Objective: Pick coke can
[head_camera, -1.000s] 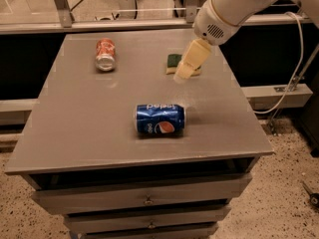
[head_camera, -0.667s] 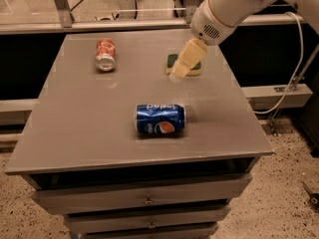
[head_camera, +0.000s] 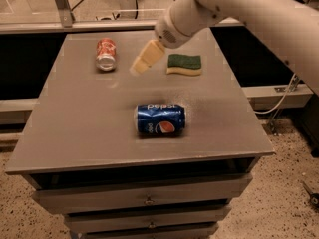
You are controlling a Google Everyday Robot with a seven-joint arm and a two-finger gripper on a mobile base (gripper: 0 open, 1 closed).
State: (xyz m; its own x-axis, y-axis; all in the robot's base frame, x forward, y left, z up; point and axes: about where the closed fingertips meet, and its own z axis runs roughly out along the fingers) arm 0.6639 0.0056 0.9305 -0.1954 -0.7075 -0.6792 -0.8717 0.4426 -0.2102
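The hand (head_camera: 142, 61) hovers above the desk (head_camera: 75, 133), near its far edge — its state I cannot tell; centre it over the coke can (head_camera: 105, 54) lying far-left.

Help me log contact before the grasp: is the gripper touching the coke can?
Apart. The camera view shows bare tabletop between the gripper and the coke can, which lies on its side near the far edge.

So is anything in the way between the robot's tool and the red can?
Nothing visible is. The tool hangs beside the coke can, with only bare table between them. The green sponge lies on the tool's other side, and the Pepsi can lies nearer the front edge.
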